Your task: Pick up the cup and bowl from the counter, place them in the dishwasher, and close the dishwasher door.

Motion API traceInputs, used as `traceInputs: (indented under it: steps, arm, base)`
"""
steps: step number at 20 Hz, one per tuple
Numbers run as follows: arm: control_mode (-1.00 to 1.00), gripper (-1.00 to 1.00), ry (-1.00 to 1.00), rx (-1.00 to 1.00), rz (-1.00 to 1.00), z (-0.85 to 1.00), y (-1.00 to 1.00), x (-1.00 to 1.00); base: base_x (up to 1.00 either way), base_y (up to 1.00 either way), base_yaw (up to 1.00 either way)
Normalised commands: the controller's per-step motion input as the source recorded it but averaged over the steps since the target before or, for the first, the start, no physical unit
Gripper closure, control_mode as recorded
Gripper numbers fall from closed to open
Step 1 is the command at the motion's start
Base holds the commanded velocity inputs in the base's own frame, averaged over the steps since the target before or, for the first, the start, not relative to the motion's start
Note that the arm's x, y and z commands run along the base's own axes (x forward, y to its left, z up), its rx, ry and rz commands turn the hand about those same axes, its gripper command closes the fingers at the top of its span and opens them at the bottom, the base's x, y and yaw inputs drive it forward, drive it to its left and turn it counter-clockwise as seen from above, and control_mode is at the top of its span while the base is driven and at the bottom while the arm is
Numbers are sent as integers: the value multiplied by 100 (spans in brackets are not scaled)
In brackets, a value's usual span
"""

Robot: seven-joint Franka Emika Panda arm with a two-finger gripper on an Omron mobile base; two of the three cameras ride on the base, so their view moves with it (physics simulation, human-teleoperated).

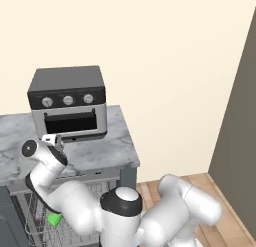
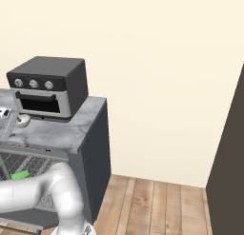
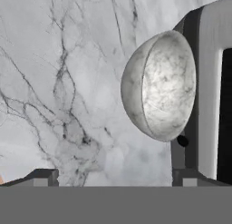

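Observation:
The pale bowl (image 3: pixel 158 85) sits on the marble counter (image 3: pixel 68 82) right against the toaster oven's front; it is also small at the left in the right base view (image 2: pixel 22 120). My gripper (image 3: pixel 113 180) is open and hovers just short of the bowl, which lies ahead and toward the right fingertip (image 3: pixel 185 177). From the left base view the gripper (image 1: pixel 52 139) hangs in front of the oven. The green cup (image 1: pixel 55 219) lies in the wire rack (image 1: pixel 30 206) of the open dishwasher below the counter; it is a green patch (image 2: pixel 20 174) from the right.
A dark toaster oven (image 1: pixel 67 103) with three knobs stands on the counter directly behind the bowl. The counter (image 1: pixel 110 146) ends to the right, with wooden floor (image 2: pixel 157 205) and a dark wall panel (image 2: pixel 228 172) beyond. My own arm crosses above the rack.

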Motion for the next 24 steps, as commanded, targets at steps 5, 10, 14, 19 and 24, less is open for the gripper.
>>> traceInputs:
  steps: [5, 10, 14, 19, 24]
  arm:
    - [-100, -100, 0, 0, 0, -4, 29, 43]
    - [-100, -100, 0, 0, 1, -22, 30, 34]
    - [-100, -100, 0, 0, 1, -30, 28, 31]
    - [-100, 100, 0, 0, 0, -24, 14, 39]
    - [-100, 100, 0, 0, 0, -9, 1, 4]
  base:
    - [0, 0, 0]
    - [0, 0, 0]
    - [0, 0, 0]
    - [0, 0, 0]
    - [0, 0, 0]
